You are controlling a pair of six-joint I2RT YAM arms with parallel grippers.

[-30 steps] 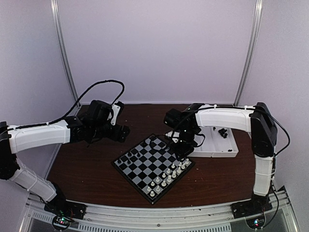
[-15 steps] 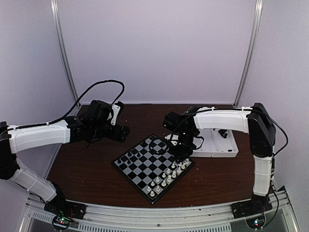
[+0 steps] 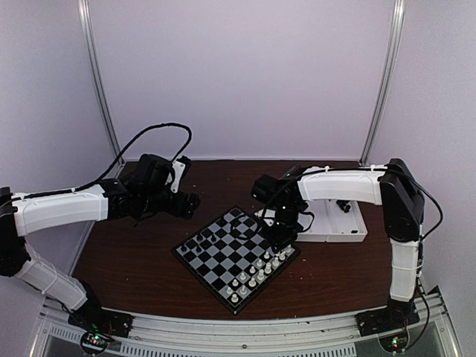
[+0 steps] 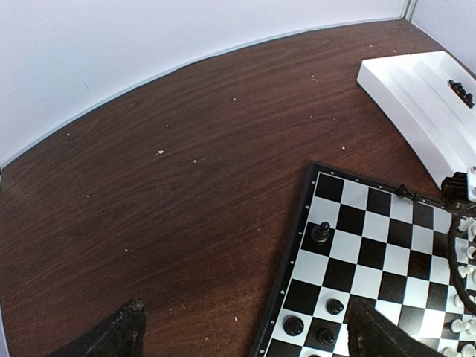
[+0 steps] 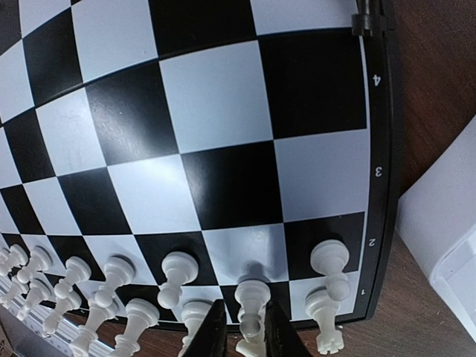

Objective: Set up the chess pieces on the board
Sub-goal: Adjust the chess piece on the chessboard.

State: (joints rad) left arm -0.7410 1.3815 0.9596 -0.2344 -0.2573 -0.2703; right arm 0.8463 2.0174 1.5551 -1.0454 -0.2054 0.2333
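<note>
Board [image 3: 216, 256]: lay skewed on the counter [image 3: 126, 260], with white rows along its near-right edge.
Tray [image 3: 335, 236]: sat just beside the board's right corner.
Right pincer [image 5: 243, 305]: had come down from the tray side onto the board's white back row and was closed around a white piece [image 5: 251, 294].
Left pincer [image 4: 245, 338]: had not moved and hung wide open off the board's left edge.
Black pieces [image 4: 320, 232]: a few stood at the board's left corner and more lay in the tray, so the black side was largely unset.

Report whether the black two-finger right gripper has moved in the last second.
Yes: the right gripper has shifted slightly toward the near edge, relative to the white rectangular tray.
</note>
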